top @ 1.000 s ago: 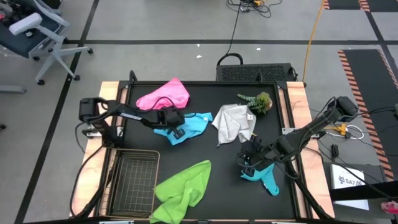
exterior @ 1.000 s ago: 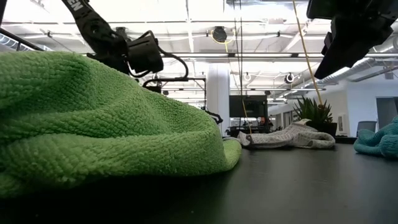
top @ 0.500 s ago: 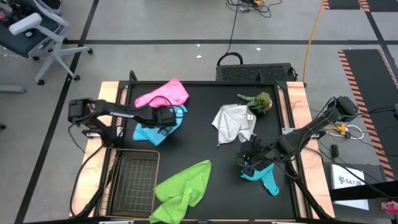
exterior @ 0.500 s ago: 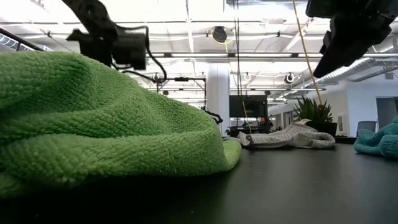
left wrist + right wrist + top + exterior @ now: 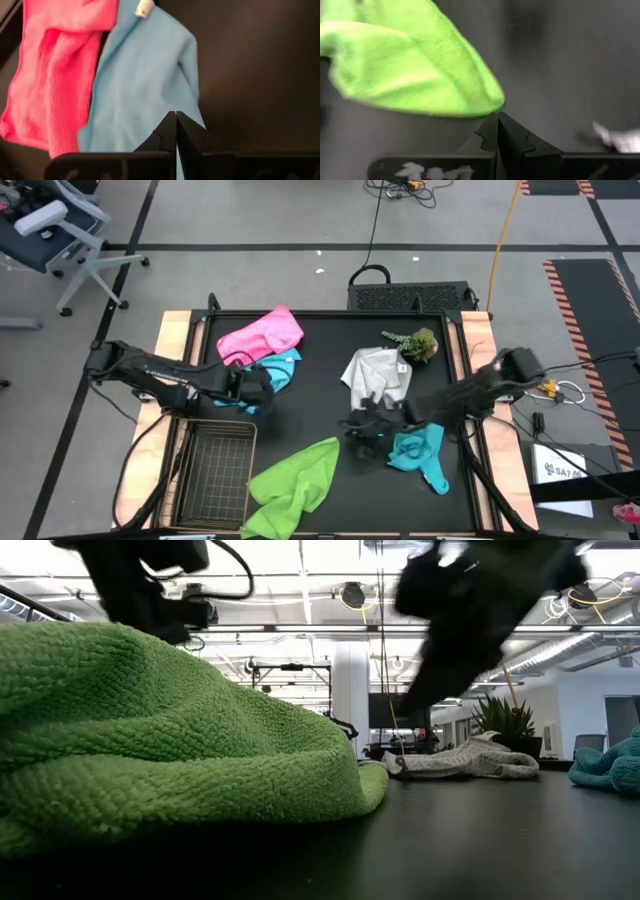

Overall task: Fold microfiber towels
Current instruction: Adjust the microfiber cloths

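A: Left gripper [image 5: 176, 116] closed and empty above the light blue towel [image 5: 268, 372], just beyond the wire basket [image 5: 213, 470]; pink towel [image 5: 262, 333] touching it, farther from the basket.

B: Right gripper [image 5: 498, 117] closed and empty, beside the lime green towel [image 5: 295, 480]; teal towel [image 5: 418, 452] and grey-white towel [image 5: 376, 376] well clear of the basket.

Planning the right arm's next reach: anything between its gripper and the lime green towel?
Nothing visible. The right gripper, shut and empty, hangs over bare black table just beside the lime green towel; its wrist view shows only the towel's corner ahead.
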